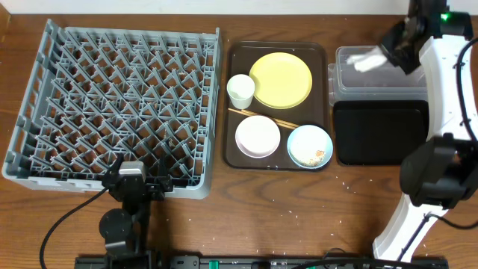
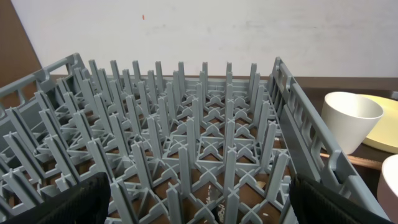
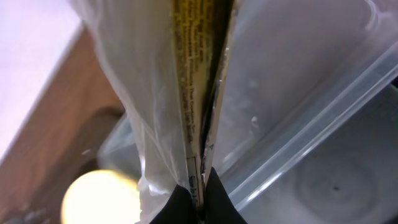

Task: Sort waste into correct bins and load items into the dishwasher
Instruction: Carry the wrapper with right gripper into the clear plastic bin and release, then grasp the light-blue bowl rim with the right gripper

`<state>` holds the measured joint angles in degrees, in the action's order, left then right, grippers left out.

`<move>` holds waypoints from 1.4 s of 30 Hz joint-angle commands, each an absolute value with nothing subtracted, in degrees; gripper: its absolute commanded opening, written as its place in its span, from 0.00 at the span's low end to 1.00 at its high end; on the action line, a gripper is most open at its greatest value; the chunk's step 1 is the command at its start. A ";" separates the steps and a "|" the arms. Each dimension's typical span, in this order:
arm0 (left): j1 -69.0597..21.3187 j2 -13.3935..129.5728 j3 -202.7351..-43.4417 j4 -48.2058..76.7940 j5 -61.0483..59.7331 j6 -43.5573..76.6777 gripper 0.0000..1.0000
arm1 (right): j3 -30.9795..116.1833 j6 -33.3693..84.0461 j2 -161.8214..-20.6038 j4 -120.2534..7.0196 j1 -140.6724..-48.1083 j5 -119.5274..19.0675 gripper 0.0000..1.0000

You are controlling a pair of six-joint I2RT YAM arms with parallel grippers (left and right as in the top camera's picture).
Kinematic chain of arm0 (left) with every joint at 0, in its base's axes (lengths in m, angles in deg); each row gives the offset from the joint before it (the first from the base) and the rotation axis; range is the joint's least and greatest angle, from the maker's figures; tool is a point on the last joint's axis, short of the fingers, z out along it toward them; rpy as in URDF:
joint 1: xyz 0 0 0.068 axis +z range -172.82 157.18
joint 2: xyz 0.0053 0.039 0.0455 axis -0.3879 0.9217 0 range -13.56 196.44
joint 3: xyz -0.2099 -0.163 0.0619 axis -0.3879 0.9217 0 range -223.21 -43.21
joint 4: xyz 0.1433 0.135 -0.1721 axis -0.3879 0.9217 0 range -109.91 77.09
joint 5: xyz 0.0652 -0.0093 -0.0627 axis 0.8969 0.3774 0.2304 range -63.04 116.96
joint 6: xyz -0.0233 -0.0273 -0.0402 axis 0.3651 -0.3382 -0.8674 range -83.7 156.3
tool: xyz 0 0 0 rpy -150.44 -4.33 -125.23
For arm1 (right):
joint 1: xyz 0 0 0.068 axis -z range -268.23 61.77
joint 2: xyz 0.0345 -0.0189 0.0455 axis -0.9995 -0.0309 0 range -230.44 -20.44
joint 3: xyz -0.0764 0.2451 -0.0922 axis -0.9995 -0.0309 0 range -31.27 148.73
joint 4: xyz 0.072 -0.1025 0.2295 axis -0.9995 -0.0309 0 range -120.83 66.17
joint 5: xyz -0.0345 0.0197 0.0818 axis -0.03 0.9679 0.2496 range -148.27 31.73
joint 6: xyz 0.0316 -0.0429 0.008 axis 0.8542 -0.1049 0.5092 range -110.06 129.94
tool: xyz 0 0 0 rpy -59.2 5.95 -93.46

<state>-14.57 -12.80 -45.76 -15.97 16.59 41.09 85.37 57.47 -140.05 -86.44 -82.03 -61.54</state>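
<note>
Two arms work at a wooden table (image 1: 246,224). Most of the left half is taken by a grey dish rack (image 1: 119,104); no dishes stand between its pegs. The left gripper (image 2: 199,208) hangs at the front edge of this rack, and its two fingers are wide apart with nothing between them.

A brown tray (image 1: 320,112) lies in the middle of the table, just beside the rack. At the back right corner stands a clear tub (image 1: 373,84), and a black tray (image 1: 381,134) lies just in front of it, touching or nearly touching.

On the brown tray, a yellow plate (image 1: 280,80) sits at the back. A white bowl (image 1: 258,136) and a blue bowl (image 1: 309,146) sit at the front, and a white cup (image 1: 240,91) stands upright at the back left. A pair of chopsticks (image 1: 261,116) lies across the tray between the plate and the bowls.

The right gripper (image 1: 388,48) is over the back edge of the clear tub. Its fingertips (image 3: 177,208) are pressed together on a yellow printed paper sleeve (image 3: 193,74), and a white napkin (image 1: 367,60) is held along with it, above the tub.

Some rice crumbs (image 1: 320,155) lie inside the blue bowl, and a few loose grains (image 1: 345,181) are scattered on the table near the front right.
</note>
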 commanded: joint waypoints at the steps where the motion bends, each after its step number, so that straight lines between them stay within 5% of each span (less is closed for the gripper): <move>1: -14.26 -12.89 -44.18 -15.33 16.00 41.84 0.93 | 81.80 58.76 -140.69 -84.60 -79.98 -61.89 0.01; 9: -14.26 -12.89 -44.18 -15.33 16.00 41.84 0.92 | 78.83 58.28 -140.69 -82.48 -78.49 -61.91 0.05; 13: -14.26 -12.89 -44.18 -15.33 16.00 41.84 0.92 | 78.94 52.22 -140.66 -80.17 -78.49 -59.84 0.58; 15: -14.26 -12.89 -44.18 -15.33 16.00 41.84 0.93 | 79.64 48.22 -140.55 -79.25 -78.49 -57.34 0.73; 19: -14.26 -12.89 -44.18 -15.33 16.00 41.84 0.92 | 82.20 40.05 -139.40 -78.92 -78.51 -51.40 0.84; 29: -14.26 -12.89 -44.18 -15.33 16.00 41.84 0.92 | 85.71 23.87 -134.35 -95.25 -84.30 -31.60 0.83; 35: -14.26 -12.89 -44.18 -15.31 16.00 41.84 0.93 | 83.62 18.63 -134.35 -108.52 -93.96 -35.84 0.70; 42: -14.26 -12.89 -44.18 -15.33 16.00 41.84 0.92 | 77.69 14.04 -134.35 -109.96 -109.99 -51.64 0.69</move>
